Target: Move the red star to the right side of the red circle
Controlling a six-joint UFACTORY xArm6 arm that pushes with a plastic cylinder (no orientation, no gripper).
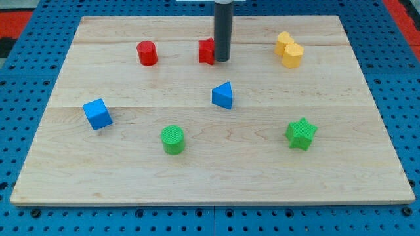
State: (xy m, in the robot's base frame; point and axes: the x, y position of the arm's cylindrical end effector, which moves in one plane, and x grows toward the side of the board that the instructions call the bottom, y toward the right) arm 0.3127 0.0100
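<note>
The red star [207,51] lies near the board's top middle, partly hidden by my dark rod. My tip [222,59] rests against the star's right side, touching it. The red circle [147,53] stands to the view's left of the star, about a block's width and more apart from it.
A blue triangle [223,96] lies below the star. Two yellow blocks [289,50] sit together at the top right. A blue cube [98,114] is at the left, a green circle [173,139] at the bottom middle, a green star [301,134] at the lower right, all on the wooden board [354,164].
</note>
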